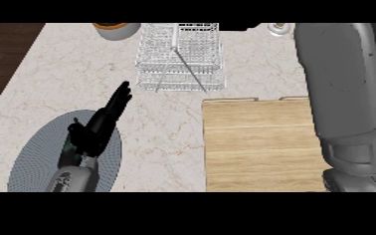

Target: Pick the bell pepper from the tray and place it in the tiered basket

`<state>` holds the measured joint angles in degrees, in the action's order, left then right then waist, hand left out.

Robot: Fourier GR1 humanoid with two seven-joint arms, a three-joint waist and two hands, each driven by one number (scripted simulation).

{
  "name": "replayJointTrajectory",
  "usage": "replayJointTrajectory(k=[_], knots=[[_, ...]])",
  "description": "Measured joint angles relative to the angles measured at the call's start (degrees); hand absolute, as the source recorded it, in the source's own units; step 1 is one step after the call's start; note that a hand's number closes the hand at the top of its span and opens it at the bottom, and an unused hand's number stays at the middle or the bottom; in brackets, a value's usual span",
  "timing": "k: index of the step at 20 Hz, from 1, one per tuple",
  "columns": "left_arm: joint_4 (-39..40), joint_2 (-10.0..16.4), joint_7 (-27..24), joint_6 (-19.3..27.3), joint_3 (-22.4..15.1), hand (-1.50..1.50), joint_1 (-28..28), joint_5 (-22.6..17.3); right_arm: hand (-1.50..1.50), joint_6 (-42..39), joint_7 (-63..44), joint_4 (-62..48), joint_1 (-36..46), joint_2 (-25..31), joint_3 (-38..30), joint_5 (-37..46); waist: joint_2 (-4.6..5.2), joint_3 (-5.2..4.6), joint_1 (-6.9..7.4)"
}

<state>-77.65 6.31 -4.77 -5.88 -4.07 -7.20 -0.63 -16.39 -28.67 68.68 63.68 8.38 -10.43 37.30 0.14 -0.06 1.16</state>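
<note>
Left hand (103,122) over round grey placemat, partly hidden

The tiered basket (178,55) is white open wire mesh and stands upright at the far middle of the counter (73,79). The tray (257,144), a pale wooden rectangle, lies flat just in front of the basket's right corner, its right side hidden.
</note>
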Motion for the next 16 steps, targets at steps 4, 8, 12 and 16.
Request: replayJointTrajectory(k=[4, 8, 12, 16], knots=[[0.4, 0.0, -0.7, -0.4, -0.2, 0.00, -0.1, 0.4, 1.50, 4.1, 1.2, -10.7, 6.8, -1.5, -0.2, 1.1, 0.24, 0.00, 0.44], [-0.4, -0.3, 0.2, -0.4, -0.5, 0.00, -0.4, 0.6, 1.50, 6.9, 2.5, -20.6, 12.7, -3.5, -0.2, 1.7, 0.39, -0.01, 0.92], [0.2, -0.3, 0.5, -0.7, 0.2, 0.00, -1.3, 0.1, 1.50, 10.9, 4.6, -29.2, 16.4, -5.4, -0.3, 2.3, 0.55, -0.01, 1.14], [0.3, -0.6, 0.3, -0.6, -0.1, 0.00, -1.2, 0.5, 1.50, 14.6, 7.5, -36.8, 19.4, -6.6, -0.9, 2.8, 0.71, -0.02, 1.50]])
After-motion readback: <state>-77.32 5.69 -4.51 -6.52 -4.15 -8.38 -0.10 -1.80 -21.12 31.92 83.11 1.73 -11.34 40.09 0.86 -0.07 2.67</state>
